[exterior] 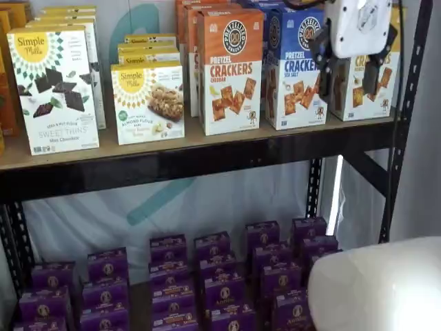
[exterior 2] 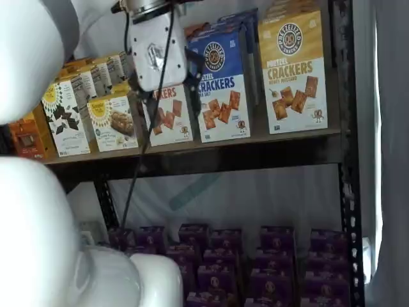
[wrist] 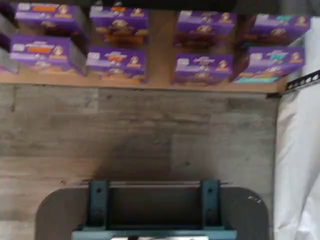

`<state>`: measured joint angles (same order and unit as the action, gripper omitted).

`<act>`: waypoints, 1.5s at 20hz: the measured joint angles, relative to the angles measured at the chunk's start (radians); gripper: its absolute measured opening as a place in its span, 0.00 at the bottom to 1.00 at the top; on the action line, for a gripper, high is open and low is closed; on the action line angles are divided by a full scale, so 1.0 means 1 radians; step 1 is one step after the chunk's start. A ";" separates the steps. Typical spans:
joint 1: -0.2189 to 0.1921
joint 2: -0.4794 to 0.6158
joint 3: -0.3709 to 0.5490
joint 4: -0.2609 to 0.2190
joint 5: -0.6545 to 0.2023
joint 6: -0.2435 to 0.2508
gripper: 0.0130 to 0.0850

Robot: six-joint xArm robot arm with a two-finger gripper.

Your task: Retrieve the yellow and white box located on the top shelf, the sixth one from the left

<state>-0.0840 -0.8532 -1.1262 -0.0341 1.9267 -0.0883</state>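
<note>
The gripper (exterior: 349,77) hangs in front of the top shelf (exterior: 200,160), its white body high in both shelf views and its two black fingers (exterior: 322,65) spread wide with a plain gap between them; nothing is held. In a shelf view the fingers stand before the yellow and white box (exterior: 387,83), one finger overlapping the edge of the neighbouring blue-topped crackers box (exterior: 293,69); whether they touch either box cannot be told. The yellow and white box (exterior 2: 294,70) stands upright at the right-hand end of the top shelf, next to the black rack upright (exterior 2: 345,96), with the blue-topped box just beside it and the orange-topped crackers box (exterior: 231,72) beyond that. Further along are Simple Mills boxes (exterior: 55,89). On the lower level, purple boxes (exterior: 213,276) sit in rows. The wrist view shows purple boxes (wrist: 115,62) on a wooden board and grey flooring (wrist: 140,130).
</note>
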 joint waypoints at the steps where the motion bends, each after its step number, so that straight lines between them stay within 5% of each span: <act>1: -0.027 0.000 0.005 -0.004 -0.020 -0.026 1.00; 10: -0.292 0.074 0.011 0.032 -0.202 -0.272 1.00; 30: -0.508 0.319 -0.160 0.125 -0.440 -0.467 1.00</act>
<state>-0.5917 -0.5344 -1.2857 0.0905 1.4869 -0.5550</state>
